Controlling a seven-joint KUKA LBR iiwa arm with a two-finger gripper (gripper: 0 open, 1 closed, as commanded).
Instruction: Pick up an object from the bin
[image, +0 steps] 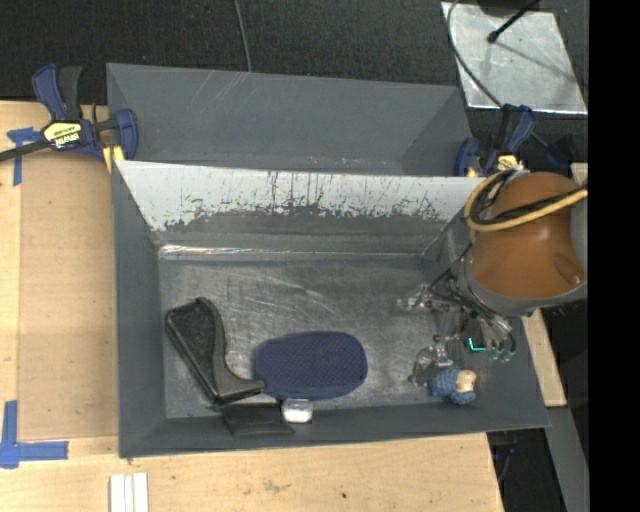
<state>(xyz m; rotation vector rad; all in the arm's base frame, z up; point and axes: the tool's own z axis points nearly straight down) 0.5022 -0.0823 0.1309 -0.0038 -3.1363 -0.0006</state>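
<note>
At the bin's (138, 330) four o'clock, the gripper (420, 333) has jaws spread and empty, the lower one just beside a small blue-and-tan toy (456, 386).

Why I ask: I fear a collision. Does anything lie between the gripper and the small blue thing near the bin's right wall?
Nothing visible does. The gripper is right beside the small blue thing, with nothing between; the blue oval pad and black angled piece lie apart at the left.

Grey metal bin (300, 290): scratched and scuffed, dull sheen. Dark blue oval pad (310, 363): woven cloth by its look, matt. Black angled plastic handle (205, 345): smooth, faintly glossy. Orange domed wrist cover (525, 250): smooth, glossy.
</note>
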